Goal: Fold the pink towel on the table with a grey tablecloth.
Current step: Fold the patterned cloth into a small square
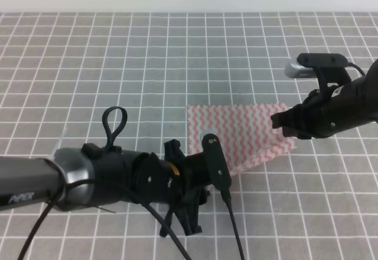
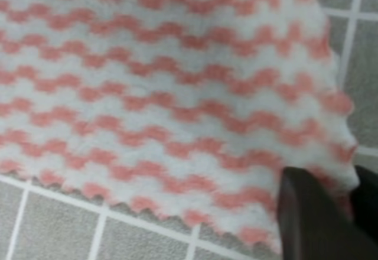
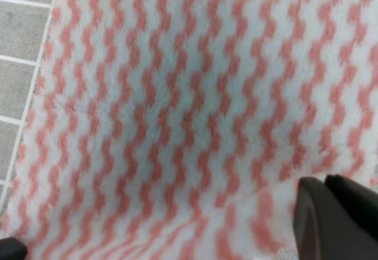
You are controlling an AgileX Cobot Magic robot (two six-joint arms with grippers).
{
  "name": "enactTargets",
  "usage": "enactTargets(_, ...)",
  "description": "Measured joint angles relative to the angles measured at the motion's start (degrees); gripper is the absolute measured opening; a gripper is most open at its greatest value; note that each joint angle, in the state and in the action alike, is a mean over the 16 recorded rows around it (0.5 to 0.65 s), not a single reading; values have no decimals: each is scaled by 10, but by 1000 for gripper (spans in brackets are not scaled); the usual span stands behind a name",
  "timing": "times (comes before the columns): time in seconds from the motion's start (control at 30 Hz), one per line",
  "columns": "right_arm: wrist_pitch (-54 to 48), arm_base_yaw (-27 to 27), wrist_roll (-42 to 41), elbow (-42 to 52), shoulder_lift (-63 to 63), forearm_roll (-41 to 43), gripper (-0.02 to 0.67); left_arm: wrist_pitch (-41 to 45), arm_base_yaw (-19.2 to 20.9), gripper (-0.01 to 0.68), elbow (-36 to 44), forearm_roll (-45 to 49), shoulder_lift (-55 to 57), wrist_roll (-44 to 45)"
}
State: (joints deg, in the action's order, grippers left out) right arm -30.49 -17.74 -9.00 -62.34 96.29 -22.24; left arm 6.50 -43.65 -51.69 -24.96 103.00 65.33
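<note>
**Both arms at the towel's edges**

The towel [image 1: 242,136] lies on the table [image 1: 118,65] right of centre, nearer the front edge than the back. Its pink-and-white zigzag stripes show between the two arms; the back edge runs roughly straight along the grid, while the front right part slants towards the left arm.

The left gripper [image 1: 220,171] reaches in from the lower left and sits at the towel's front left corner. In the left wrist view, a dark finger [image 2: 313,218] stands over the cloth's pinked corner [image 2: 331,153], with the towel [image 2: 165,106] spreading out flat beyond it and grey cloth with white lines [image 2: 59,230] below. The cloth seems to run between this finger and a second dark shape at the picture's right edge, but whether the fingers are clamped on it cannot be told.

The right gripper [image 1: 282,124] comes in from the right and meets the towel's right edge. The right wrist view is filled with the towel [image 3: 177,112], which shows a crease or fold line low in the picture; a dark finger [image 3: 331,218] sits at the lower right, another dark tip at the lower left corner. These two tips stand far apart, with cloth between them; a grip is not clearly shown.
</note>
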Motion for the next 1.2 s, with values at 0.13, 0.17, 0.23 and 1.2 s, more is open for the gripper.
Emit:
enactTargets(0.13,0,0,0,0,2,1,-17,-1,0,40,0,0,1,0)
enactTargets(0.17,0,-1,0,0,3,1,-17,-2,0,28,0,0,1,-1)
enactTargets(0.23,-1,-1,0,-1,4,1,-17,-4,0,10,0,0,1,-6)
enactTargets(1.2,0,0,0,0,2,6,-17,-24,1,-2,-25,-2,3,-51)
